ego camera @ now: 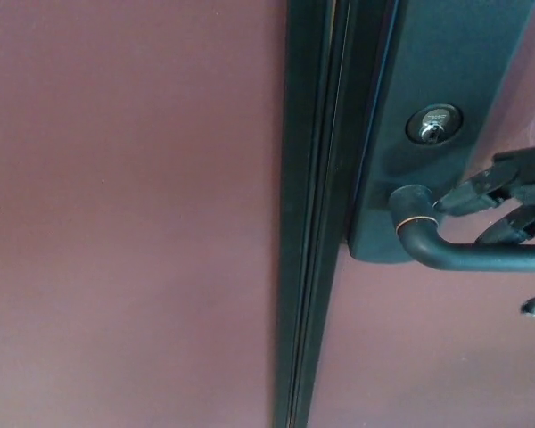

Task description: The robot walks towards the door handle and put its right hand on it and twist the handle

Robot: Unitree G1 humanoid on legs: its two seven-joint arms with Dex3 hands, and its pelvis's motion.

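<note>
I see right hand [515,207] fingers spread, holding nothing | dark curved metal door handle [481,256] just below fingers, long axis horizontal | left hand unseen.

the one camera sits on the robot's head, very close up, facing the door [125,214] with its handle [464,254] at the right edge.

Right hand [508,209], fingers spread
</note>
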